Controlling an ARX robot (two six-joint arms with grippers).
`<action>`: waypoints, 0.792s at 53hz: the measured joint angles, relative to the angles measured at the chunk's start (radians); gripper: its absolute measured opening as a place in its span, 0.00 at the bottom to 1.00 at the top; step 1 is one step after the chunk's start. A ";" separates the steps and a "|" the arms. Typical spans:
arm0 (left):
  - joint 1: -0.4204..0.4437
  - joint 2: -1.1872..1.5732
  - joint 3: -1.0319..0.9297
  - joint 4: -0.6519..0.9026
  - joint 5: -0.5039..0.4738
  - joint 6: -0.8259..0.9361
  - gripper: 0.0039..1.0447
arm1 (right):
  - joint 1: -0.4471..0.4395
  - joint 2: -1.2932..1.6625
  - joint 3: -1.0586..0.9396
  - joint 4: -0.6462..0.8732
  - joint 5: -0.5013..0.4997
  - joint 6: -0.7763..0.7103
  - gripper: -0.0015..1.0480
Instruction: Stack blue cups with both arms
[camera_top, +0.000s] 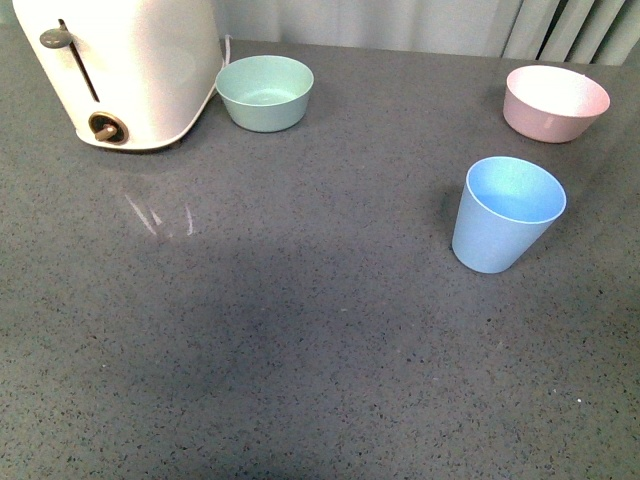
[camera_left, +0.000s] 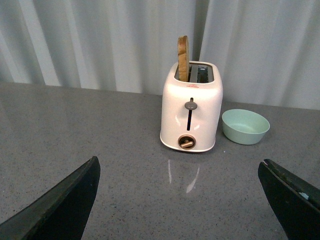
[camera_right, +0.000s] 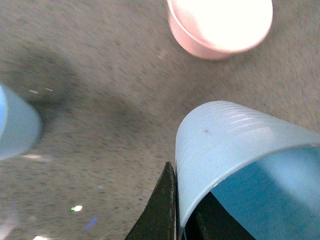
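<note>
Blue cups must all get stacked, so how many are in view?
2. One blue cup stands on the table in front of the pink bowl. The second cup is gripped at its rim by the right hand, outside the front view. No others show.

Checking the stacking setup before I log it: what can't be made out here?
Held blue cup, right wrist view: rim runs out of frame.
Right hand, same view: inner finger mostly hidden by the cup wall.
Other blue cup, same view: blurred, cut by the edge.
Toaster, front view: top cropped.
</note>
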 joint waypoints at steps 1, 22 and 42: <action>0.000 0.000 0.000 0.000 0.000 0.000 0.92 | 0.011 -0.023 -0.001 -0.014 -0.020 0.000 0.02; 0.000 0.000 0.000 0.000 0.000 0.000 0.92 | 0.237 -0.170 -0.050 -0.133 -0.130 0.009 0.02; 0.000 0.000 0.000 0.000 0.000 0.000 0.92 | 0.314 -0.133 -0.090 -0.108 -0.052 0.024 0.02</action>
